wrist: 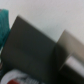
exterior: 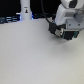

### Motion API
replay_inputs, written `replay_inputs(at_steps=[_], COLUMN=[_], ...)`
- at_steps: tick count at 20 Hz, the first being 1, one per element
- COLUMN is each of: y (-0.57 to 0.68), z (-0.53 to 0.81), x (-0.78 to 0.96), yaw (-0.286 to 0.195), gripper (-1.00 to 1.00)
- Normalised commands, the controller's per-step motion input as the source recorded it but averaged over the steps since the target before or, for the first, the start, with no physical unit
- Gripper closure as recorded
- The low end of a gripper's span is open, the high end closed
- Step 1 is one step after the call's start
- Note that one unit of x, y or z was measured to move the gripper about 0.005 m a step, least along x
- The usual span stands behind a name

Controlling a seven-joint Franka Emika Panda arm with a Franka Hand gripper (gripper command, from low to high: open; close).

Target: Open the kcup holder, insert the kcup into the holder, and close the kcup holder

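At the bench's (exterior: 30, 55) far edge, toward the exterior view's right corner, the gripper (exterior: 66, 34) hangs low against a dark mass that is probably the kcup holder (wrist: 30, 50), which fills the wrist view as a black slab. Whether the jaws are released or clenched cannot be told, and the kcup shows at the wrist view's bottom left. Opening well likely calls for a square, firm hold and a straight pull.

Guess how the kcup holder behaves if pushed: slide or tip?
The kcup holder looks boxy with flat dark faces, so probably stiff and unlikely to roll. On the smooth white table it may slide rather than tip.
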Motion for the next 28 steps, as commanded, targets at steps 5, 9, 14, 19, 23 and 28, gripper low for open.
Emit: replay_inputs(at_steps=[5, 9, 14, 19, 23, 28], y=[0.62, 0.59, 0.59, 0.61, 0.61, 0.6], z=[-0.01, 0.01, 0.0, 0.0, 0.01, 0.01], x=[-0.69, -0.56, -0.56, -0.54, -0.55, -0.53], yaw=[0.034, 0.054, 0.05, 0.041, 0.037, 0.038], gripper=[-1.0, -1.0, -1.0, -1.0, -1.0, -1.0])
